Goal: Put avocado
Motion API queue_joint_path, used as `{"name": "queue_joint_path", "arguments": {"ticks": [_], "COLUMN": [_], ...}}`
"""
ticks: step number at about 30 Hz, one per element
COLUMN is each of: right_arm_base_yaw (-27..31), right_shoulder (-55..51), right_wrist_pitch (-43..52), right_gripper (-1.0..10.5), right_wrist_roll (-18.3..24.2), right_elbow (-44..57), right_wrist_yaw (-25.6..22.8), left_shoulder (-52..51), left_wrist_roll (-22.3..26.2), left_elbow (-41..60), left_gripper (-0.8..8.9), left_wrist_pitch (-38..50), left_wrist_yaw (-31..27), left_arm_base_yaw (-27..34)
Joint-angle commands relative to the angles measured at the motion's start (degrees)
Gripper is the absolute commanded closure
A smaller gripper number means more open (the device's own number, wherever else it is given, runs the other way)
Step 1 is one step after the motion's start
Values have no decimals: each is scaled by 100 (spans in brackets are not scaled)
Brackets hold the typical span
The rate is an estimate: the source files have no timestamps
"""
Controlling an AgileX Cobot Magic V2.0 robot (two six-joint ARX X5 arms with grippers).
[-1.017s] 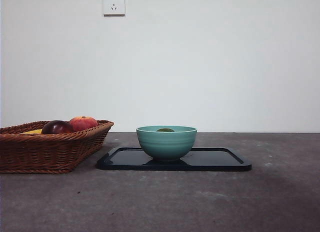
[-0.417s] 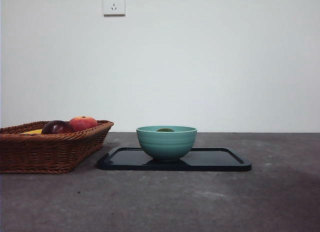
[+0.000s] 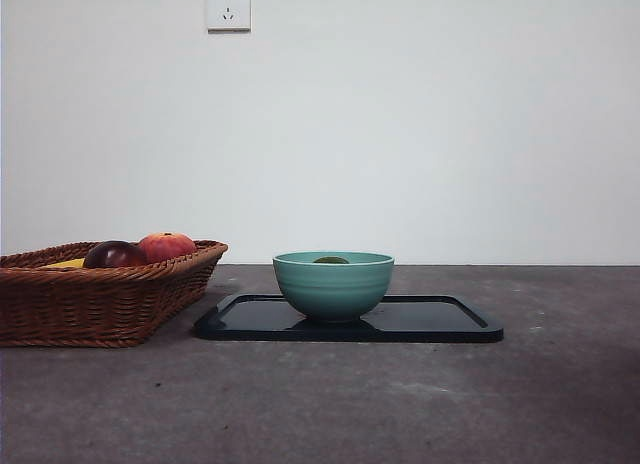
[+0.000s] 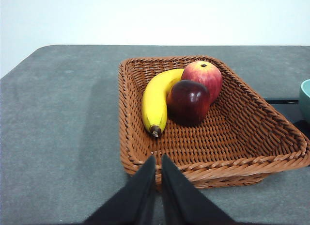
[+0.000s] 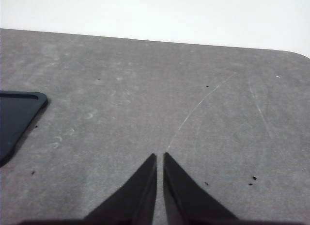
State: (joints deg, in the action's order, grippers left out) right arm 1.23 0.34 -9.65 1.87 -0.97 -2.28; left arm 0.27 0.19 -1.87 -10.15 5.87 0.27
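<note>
avocado point(image 3: 331, 260): dark-green top just shows over rim of bowl point(image 3: 333, 285); sits inside.
bowl: on tray point(image 3: 440, 319), mid counter point(image 3: 400, 404).
basket point(image 4: 252, 133): holds banana point(image 4: 156, 100), maroon fruit point(image 4: 189, 101), red fruit point(image 4: 203, 74); no avocado there.
left end effector point(image 4: 158, 163): tips together, empty, hangs near basket's edge.
right end effector point(image 5: 160, 159): tips together, empty, over bare counter beside tray corner.
progress: placement looks done; nothing left but arms parked, by my read.

No text, label, brand, number or sign can be read anywhere; the wall socket point(image 3: 228, 7) at the far left carries a tiny mark too small to make out.
</note>
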Motion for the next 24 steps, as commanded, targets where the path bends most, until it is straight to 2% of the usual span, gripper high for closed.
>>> {"name": "queue_joint_path", "arguments": {"ticks": [1, 24], "right_arm_base_yaw": [9, 9], "right_shoulder": [-13, -13], "right_wrist_pitch": [-50, 66], "right_gripper": [927, 927], "right_wrist_roll": [37, 28], "right_elbow": [35, 33], "right_wrist_yaw": [74, 79], "left_shoulder": [-9, -9], "left_wrist_roll": [61, 61], "left_elbow": [122, 122], "left_gripper": [795, 794], "left_wrist_pitch": [-39, -37], "left_wrist_yaw": [37, 37], "left_arm_base_yaw": [9, 9]}}
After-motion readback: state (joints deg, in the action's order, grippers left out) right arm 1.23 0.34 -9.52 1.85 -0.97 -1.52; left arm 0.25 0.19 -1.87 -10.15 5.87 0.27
